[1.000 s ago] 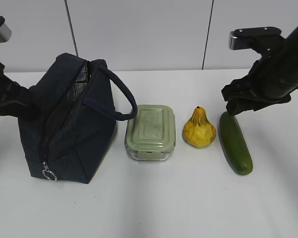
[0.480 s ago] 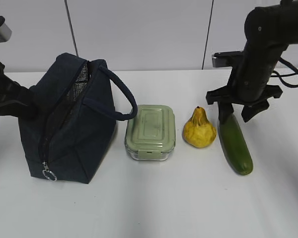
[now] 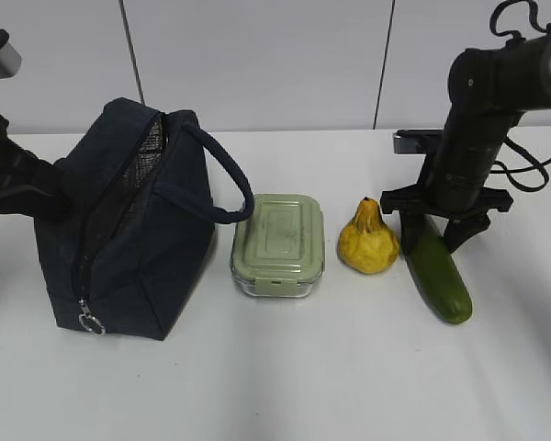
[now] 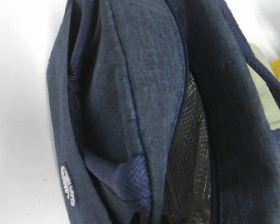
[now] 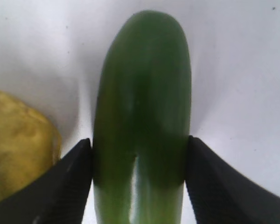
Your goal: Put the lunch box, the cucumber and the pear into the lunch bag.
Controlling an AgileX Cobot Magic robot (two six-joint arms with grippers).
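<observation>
The right gripper (image 5: 139, 172) pinches the cucumber (image 3: 435, 269), lying at 3 o'clock of the pear (image 3: 368, 240), so the cucumber pickup is under way; next it likely needs lifting toward the lunch bag (image 3: 129, 230) at 9 o'clock.

Left hand beside the lunch bag; lunch bag (image 4: 144, 112) interior dark, indistinct.

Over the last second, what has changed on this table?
The right gripper swung from a slanted pose above the cucumber's far end to upright and came down over it; its fingers now sit against both sides. The cucumber shifted slightly on the table. The lunch bag, lunch box, pear and the left arm stayed put.
</observation>
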